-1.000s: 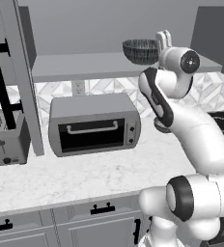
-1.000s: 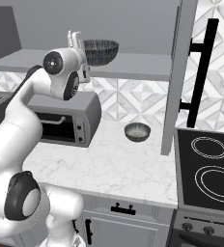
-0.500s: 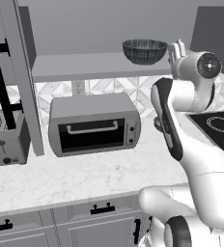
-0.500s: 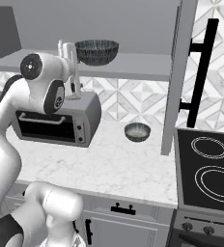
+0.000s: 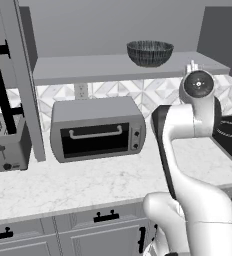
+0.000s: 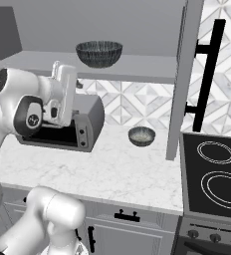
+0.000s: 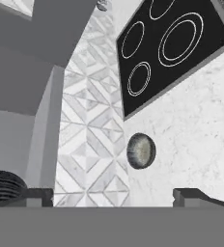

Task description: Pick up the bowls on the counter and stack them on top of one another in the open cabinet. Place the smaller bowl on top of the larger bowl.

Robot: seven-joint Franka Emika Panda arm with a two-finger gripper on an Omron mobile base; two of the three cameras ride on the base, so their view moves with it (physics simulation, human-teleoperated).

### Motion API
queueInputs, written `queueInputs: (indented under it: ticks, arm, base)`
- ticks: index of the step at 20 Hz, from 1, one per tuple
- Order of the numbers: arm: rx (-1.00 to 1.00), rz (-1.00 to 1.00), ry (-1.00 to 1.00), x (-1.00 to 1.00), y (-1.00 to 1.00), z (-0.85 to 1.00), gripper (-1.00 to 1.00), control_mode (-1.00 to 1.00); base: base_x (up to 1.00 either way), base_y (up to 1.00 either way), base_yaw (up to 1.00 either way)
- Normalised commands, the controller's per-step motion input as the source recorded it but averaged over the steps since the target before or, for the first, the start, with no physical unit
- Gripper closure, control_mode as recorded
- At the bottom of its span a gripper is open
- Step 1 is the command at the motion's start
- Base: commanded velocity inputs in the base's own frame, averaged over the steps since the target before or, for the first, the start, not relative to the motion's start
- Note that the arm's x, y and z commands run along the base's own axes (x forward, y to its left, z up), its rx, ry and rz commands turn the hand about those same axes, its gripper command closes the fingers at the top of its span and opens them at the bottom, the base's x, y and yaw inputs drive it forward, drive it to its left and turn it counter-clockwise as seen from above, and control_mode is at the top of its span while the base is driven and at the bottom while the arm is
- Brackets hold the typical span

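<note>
The larger bowl [image 5: 149, 53] [image 6: 99, 53] stands upright on the shelf [image 5: 88, 67] of the open cabinet, alone; its rim also shows at the lower left of the hand view [image 7: 3, 185]. On the white marble counter [image 6: 107, 169], near the backsplash and left of the right-hand cabinet door, sits the smaller bowl [image 6: 141, 136] [image 7: 141, 150]. My gripper [image 6: 70, 94] [image 7: 115, 195] hangs in front of the toaster oven, below and left of the shelf bowl. It is open, with nothing between its fingers, and faces the smaller bowl from well off.
A silver toaster oven [image 5: 95, 129] stands on the counter under the shelf, with a toaster [image 5: 5, 145] to its left. Open grey doors with black handles [image 5: 18, 75] [image 6: 187, 74] flank the cabinet. A black cooktop [image 6: 214, 169] lies right of the counter.
My hand has drawn back from the larger bowl on the shelf, dropped below shelf height and turned toward the counter. The bowl stays on the shelf.
</note>
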Motion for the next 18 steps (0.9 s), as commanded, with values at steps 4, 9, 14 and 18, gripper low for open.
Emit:
queueInputs:
  ticks: [4, 9, 14, 18]
  arm:
    - [0.28, -0.36, 0.16, -0.22, -0.17, -0.58, -1.00, -1.00]
    - [0.39, -0.14, 0.15, -0.04, -0.39, -0.51, -1.00, -1.00]
    - [0.06, 0.00, 0.02, 0.14, -0.22, -0.48, -1.00, -1.00]
    - [0.01, 0.00, 0.02, 0.33, -0.13, -0.58, -1.00, -1.00]
  base:
    - [0.00, 0.00, 0.00]
    - [0.00, 0.00, 0.00]
    - [0.00, 0.00, 0.00]
    - [0.00, 0.00, 0.00]
